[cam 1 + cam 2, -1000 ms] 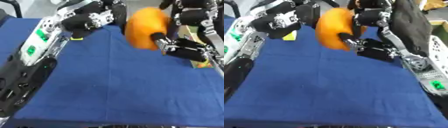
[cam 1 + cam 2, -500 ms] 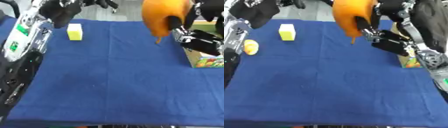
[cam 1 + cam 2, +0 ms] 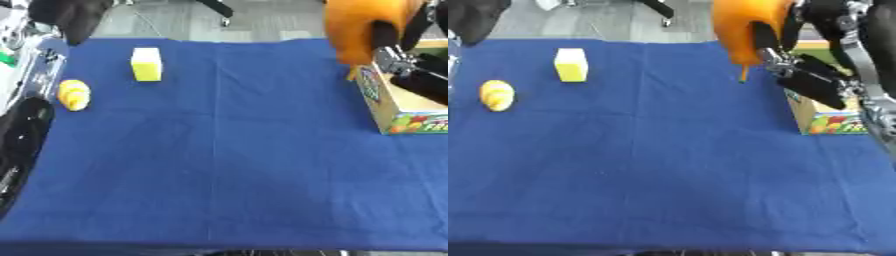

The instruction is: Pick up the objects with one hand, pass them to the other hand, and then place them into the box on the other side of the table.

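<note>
Right eye view: my right hand (image 3: 798, 75) grips the big orange object (image 3: 750, 25) beside the box (image 3: 824, 117), not dropped yet. Yellow block (image 3: 570, 64) and small yellow-orange item (image 3: 497, 95) wait on the table's left. Left hand's fingers: can't tell.

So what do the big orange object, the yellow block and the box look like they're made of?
Orange object: smooth and matte, possibly plastic or foam; the look leaves it open. Yellow block: matte with soft edges, probably sponge or foam. Box: printed cardboard, judging by its thin walls and colourful graphics.
</note>
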